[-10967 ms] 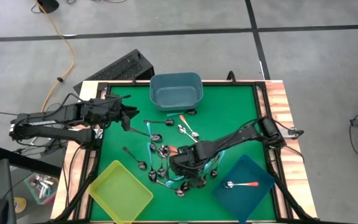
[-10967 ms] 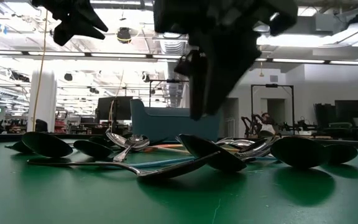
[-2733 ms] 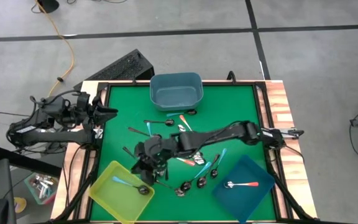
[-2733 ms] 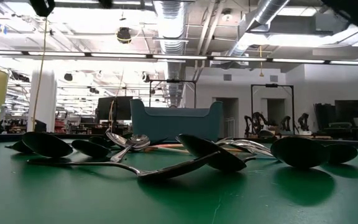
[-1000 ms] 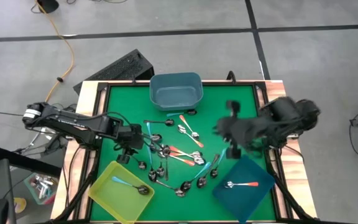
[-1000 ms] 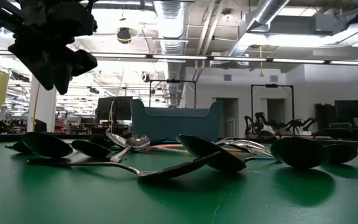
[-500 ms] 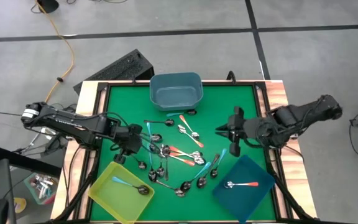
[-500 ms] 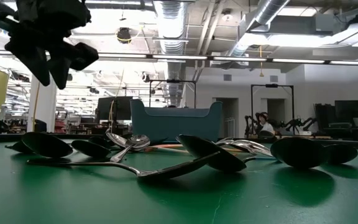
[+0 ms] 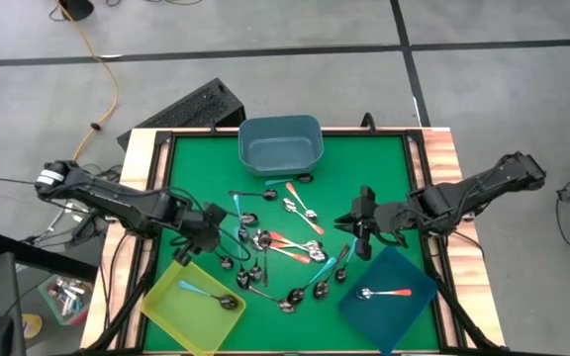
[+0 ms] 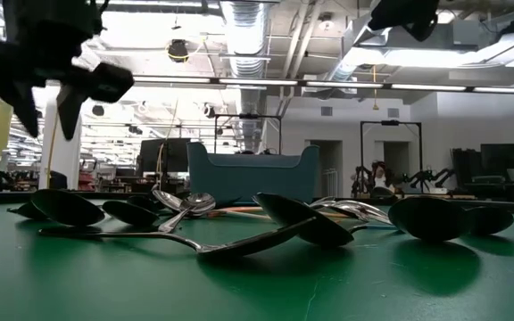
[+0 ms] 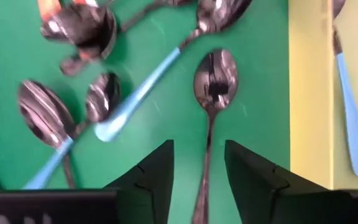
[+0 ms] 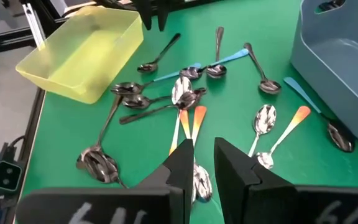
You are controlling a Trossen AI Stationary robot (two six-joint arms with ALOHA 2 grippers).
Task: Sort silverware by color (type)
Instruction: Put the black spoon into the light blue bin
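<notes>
Now left fingers [image 11: 199, 163] wider apart, empty, over dark spoon [image 11: 212, 93]; right fingers [image 12: 203, 165] narrowly parted, empty.

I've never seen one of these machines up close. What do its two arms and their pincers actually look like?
Both arms are black and slender, built of jointed segments with dark cables alongside. The left arm has a pale band near its base. Each ends in two flat, dark, angular fingers: the left gripper and the right gripper look alike.
</notes>
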